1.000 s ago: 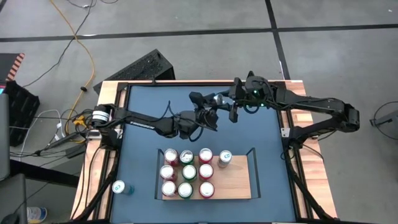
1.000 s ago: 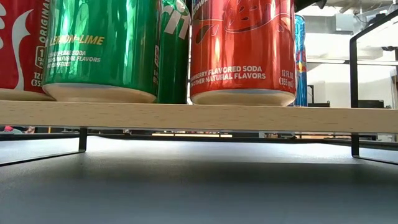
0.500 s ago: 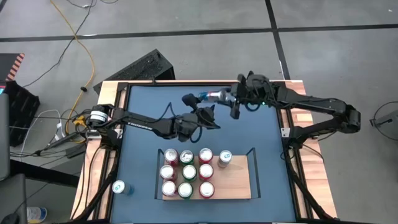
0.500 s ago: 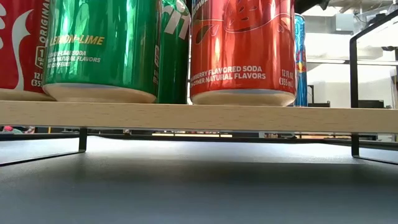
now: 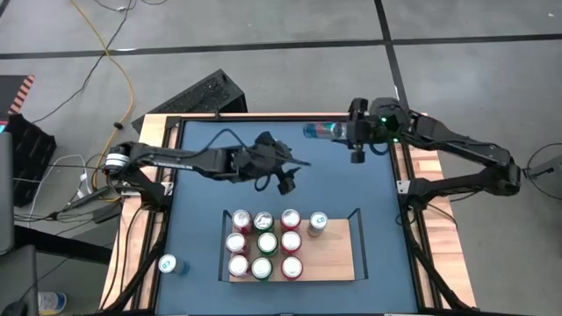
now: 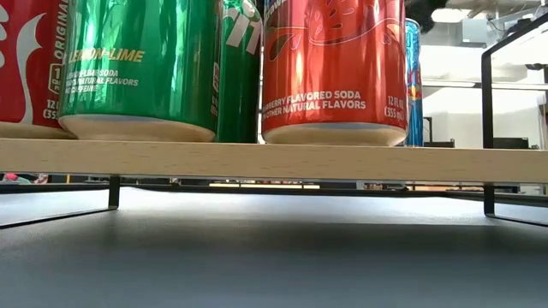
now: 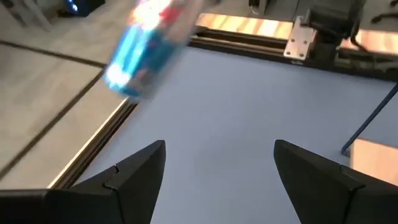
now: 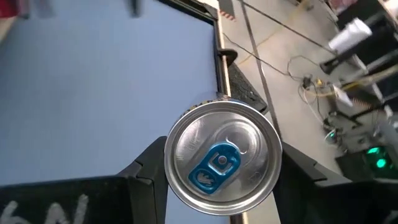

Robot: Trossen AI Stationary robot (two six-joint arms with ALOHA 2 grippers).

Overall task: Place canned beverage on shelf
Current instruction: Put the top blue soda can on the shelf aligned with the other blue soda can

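A blue canned beverage (image 5: 319, 132) is held sideways in the right tool (image 5: 344, 133) at the upper right of the overhead frame, above the far edge of the blue counter (image 5: 202, 189). In the right wrist view the can's silver top with its blue pull tab (image 8: 216, 168) is seen gripped between the two dark fingers (image 8: 146, 177), which are closed against its sides.

The left tool (image 5: 285, 167) is seen near the centre of the overhead frame, its arm stretched in from the left edge of the counter. Its fingers (image 7: 134, 171) are spread wide and nothing is held between them in the left wrist view, where the blue can (image 7: 149, 46) is caught as a blur at the upper left of the frame.

The shelf (image 5: 338, 259), a light-wood board with black rails, is placed at the lower centre of the overhead frame. Nine cans (image 5: 264, 243) are stood on its left half in three rows, with one more can (image 5: 318, 223) just beside them at the back; the right half is bare wood. Green and red cans (image 6: 334, 68) are shown on the board in the low view.

Another blue can (image 5: 172, 264) is stood on the blue counter at the lower left.
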